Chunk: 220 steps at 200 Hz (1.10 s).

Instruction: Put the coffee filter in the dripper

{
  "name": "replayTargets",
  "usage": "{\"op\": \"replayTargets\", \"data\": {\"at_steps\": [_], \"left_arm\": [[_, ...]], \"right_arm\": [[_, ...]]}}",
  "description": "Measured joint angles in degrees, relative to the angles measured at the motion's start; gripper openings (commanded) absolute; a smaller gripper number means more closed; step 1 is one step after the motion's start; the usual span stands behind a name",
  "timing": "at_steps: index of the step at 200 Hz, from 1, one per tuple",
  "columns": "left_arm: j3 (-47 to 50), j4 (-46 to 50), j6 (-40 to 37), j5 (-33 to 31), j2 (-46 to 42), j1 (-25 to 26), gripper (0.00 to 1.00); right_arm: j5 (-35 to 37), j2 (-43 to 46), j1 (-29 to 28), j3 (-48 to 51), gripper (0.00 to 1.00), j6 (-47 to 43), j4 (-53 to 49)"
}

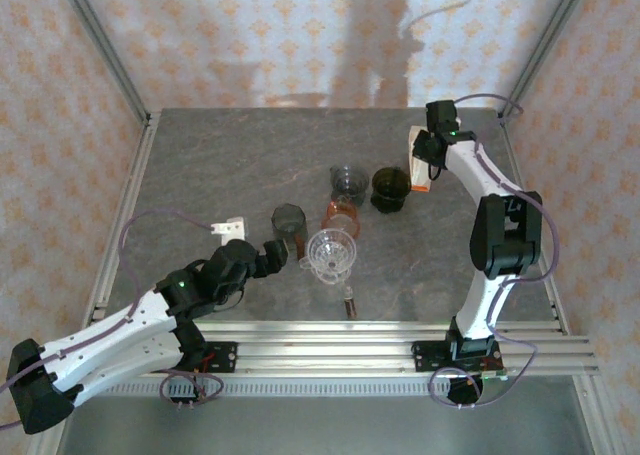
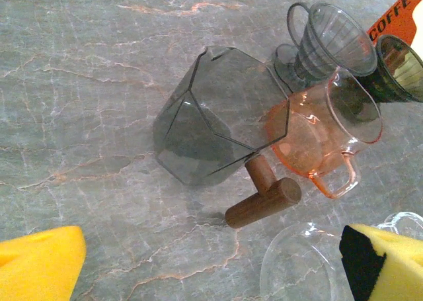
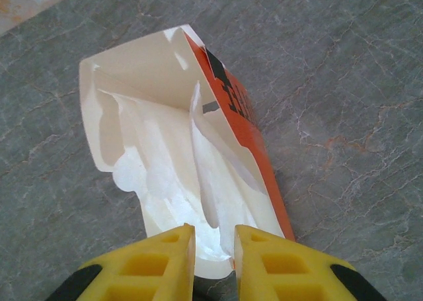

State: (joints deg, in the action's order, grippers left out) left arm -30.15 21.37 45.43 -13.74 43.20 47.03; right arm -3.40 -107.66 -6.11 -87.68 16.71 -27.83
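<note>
The right fingers point(image 3: 188, 248) are drawn nearly together at the mouth of the opened box point(image 3: 246, 126). They straddle a white filter point(image 3: 165, 182), which is still inside, apparently to pull one sheet free; whether they actually pinch it cannot be told. The left fingers point(image 1: 285, 252) gape wide beside the clear dripper point(image 1: 332, 252) on the surface point(image 1: 220, 165), probably ready to steady it.

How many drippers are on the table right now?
3. In the top view: clear dripper nearest the arms, smoky dripper behind the orange cup, dark dripper at right. None seems hidden.
</note>
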Motion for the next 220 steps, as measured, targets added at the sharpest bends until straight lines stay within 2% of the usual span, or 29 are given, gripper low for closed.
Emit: {"op": "replayTargets", "data": {"at_steps": [32, 55, 96, 220], "left_arm": [[0.0, 0.0, 0.2, 0.1, 0.0, -0.4, 1.00], [0.0, 0.0, 0.2, 0.3, 0.0, -0.7, 1.00], [0.7, -0.1, 0.7, 1.1, 0.0, -0.9, 1.00], [1.1, -0.3, 1.3, 1.8, 0.0, -1.4, 0.99]], "right_arm": [[0.3, -1.8, 0.0, -0.2, 0.22, 0.0, 0.0], [0.6, -2.0, 0.0, -0.3, 0.17, -0.1, 0.0], [1.3, -2.0, 0.0, -0.7, 0.00, -1.3, 0.0], [3.5, 1.0, -1.4, -0.7, 0.00, -3.2, -0.1]]}}
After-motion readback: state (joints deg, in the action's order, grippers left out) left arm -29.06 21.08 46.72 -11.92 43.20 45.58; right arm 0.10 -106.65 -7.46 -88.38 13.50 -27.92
